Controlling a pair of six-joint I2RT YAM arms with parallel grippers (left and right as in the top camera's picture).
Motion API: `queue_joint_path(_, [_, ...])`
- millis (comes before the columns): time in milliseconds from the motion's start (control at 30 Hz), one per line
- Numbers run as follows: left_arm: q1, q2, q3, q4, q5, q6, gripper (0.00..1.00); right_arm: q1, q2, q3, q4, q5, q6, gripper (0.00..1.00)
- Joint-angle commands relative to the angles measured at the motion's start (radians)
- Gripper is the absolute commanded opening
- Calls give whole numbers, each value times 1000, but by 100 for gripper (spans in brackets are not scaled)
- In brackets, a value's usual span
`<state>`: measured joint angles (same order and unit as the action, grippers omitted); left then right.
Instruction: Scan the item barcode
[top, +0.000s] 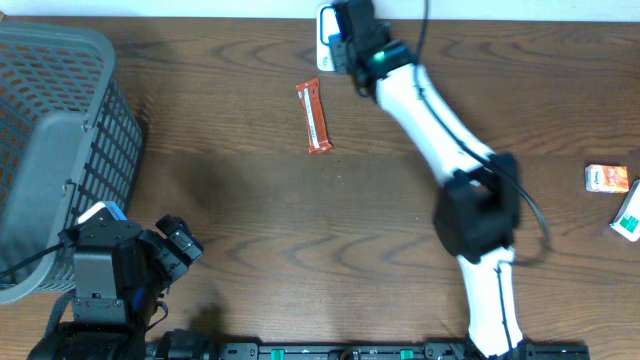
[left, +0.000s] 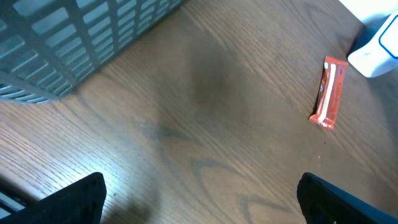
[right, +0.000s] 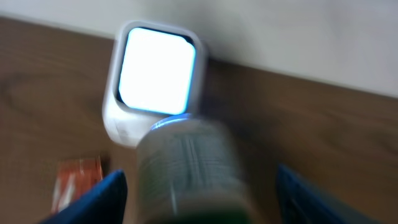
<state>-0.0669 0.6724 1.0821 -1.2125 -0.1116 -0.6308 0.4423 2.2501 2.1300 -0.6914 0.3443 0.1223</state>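
At the far edge of the tabletop (top: 300, 220), the overhead view shows the right arm (top: 430, 110) stretched out from the near side. Its black wrist covers part of a white scanner (top: 325, 30). Whatever sits under that wrist is hidden from above.

The right wrist camera fills this in. A grey-green can (right: 186, 168), badly blurred, stands between the right fingers (right: 323, 199), just in front of the scanner (right: 155, 68), whose square window glows white. A sliver of tabletop shows between the can and the finger on the right of that frame. The fingers do not grip the can but stand loose around it. No barcode can be made out.

An orange snack bar (top: 315, 115) lies flat near the scanner. Its end shows in the lower left corner of the right wrist view (right: 78, 180), and the left wrist view (left: 329, 93) shows it whole beside a corner of the scanner (left: 379, 50).

Only the overhead view shows the right side of the tabletop, where a small orange box (top: 608, 178) lies near a green-and-white box (top: 630, 215). The left arm (top: 110, 265) sits at the near left corner beside a grey basket (top: 50, 150). From the left wrist, the left fingers (left: 348, 199) stand wide apart with only bare wood between them, and the basket's wall (left: 74, 37) fills the upper left.
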Motion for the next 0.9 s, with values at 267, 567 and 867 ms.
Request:
queue_joint_path(267, [4, -1, 13, -3, -13, 10, 98, -203, -217, 15, -676, -6, 207, 58])
queue_joint_path(567, [4, -1, 13, -3, -13, 10, 98, -227, -167, -32, -643, -344, 103, 99])
queue_joint_path(867, [4, -1, 13, -3, -13, 10, 98, -129, 2, -112, -560, -409, 116, 99])
